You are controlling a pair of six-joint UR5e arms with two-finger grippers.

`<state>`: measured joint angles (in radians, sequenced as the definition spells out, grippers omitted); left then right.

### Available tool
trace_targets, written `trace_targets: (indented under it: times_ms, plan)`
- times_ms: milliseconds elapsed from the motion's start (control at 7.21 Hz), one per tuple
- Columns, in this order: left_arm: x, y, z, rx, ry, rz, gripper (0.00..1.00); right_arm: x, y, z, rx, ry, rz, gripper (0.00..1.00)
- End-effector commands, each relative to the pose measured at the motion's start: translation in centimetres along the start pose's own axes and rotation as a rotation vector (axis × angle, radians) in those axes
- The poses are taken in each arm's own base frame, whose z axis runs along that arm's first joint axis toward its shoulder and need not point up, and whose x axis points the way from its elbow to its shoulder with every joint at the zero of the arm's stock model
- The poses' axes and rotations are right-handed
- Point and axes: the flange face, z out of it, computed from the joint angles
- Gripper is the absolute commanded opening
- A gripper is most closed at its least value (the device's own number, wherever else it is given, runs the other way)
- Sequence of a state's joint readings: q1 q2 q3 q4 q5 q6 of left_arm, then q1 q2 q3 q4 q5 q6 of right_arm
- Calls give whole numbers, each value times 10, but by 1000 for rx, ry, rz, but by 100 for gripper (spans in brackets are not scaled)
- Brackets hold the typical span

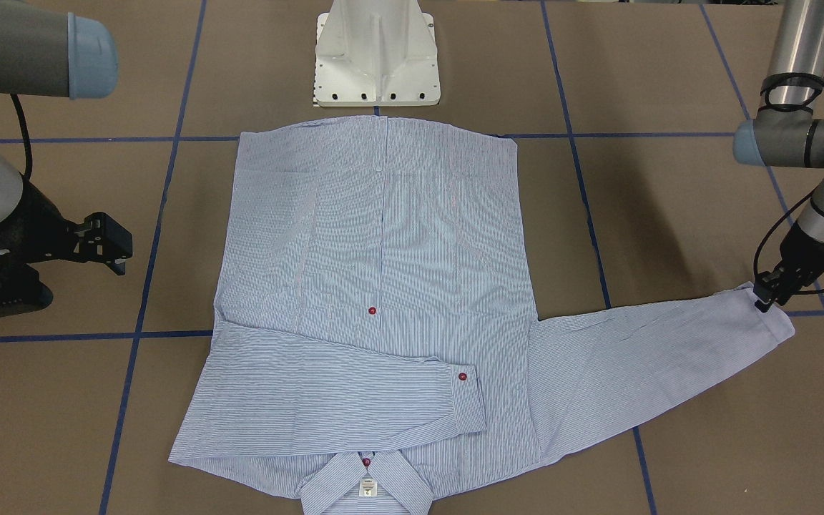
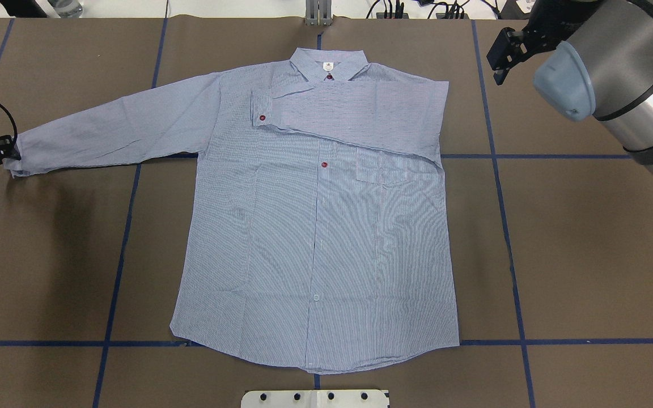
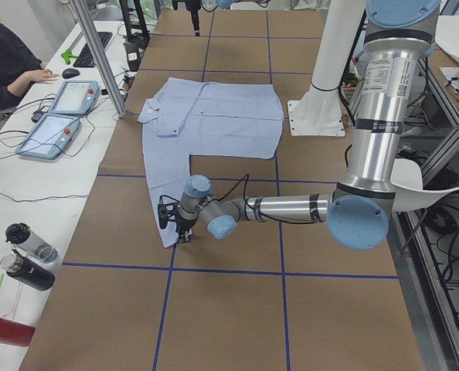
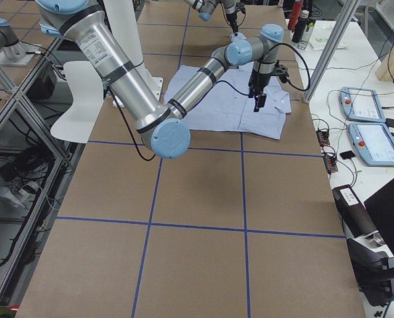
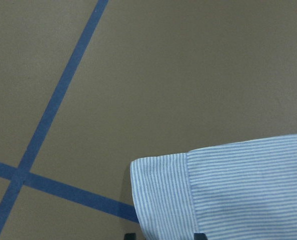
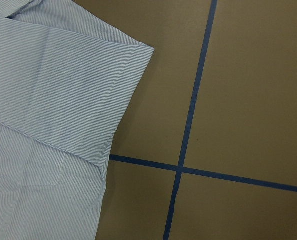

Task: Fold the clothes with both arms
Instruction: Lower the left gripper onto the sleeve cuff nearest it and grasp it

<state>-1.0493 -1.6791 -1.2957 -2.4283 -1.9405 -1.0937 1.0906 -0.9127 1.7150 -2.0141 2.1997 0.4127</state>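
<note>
Plainly the weak spot is the hold on the cuff (image 5: 161,192). The shirt (image 2: 315,226) lies flat and face up in the middle of the counter (image 2: 587,255), collar away from the robot. One sleeve (image 2: 355,113) is folded across the chest, and the other sleeve (image 2: 111,130) is stretched straight out to the robot's left. The left gripper (image 1: 764,300) is down at the end of that outstretched sleeve. Its wrist view shows two dark fingertips (image 5: 199,235) either side of the cuff's corner, but so little of them that I cannot tell whether they have closed on the cloth or merely straddle it. The right gripper (image 1: 113,247) hangs beside the shirt's folded side, spread and holding nothing.

If the bite takes only the corner, the cuff could slip out partway through the carry and drop the sleeve in a heap short of the chest. Catching a single layer would let the sleeve twist. A low, fast pull could drag the shoulder along and skew the body, or disturb the sleeve laid across. Nothing pins the shirt down, so the whole garment may shift.
</note>
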Motion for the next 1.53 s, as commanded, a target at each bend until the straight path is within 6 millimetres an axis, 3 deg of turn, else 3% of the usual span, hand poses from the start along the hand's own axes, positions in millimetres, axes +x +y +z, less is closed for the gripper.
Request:
trace_targets:
  times_ms: [0, 555, 693, 832, 971, 1248, 1387]
  plan:
    - [2, 2, 1, -3, 1, -2, 35, 0, 0, 0, 0, 0, 0, 100]
    - [0, 3, 1, -4, -1, 1, 36, 0, 0, -1, 2, 1, -1, 100]
    - [-1, 3, 2, -5, -3, -1, 31, 0, 0, -1, 2, 2, -1, 100]
    - [-2, 3, 2, -5, -4, 0, 0, 0, 0, -1, 2, 2, -1, 100]
    - [2, 3, -1, -2, 2, 1, 0, 1, 0, -1, 3, 2, 0, 100]
    - [34, -1, -34, 16, 46, 24, 0, 3, 1, 1, 0, 4, 0, 100]
    - [62, -5, -55, 7, 31, 24, 0, 6, 1, 1, 0, 4, 1, 100]
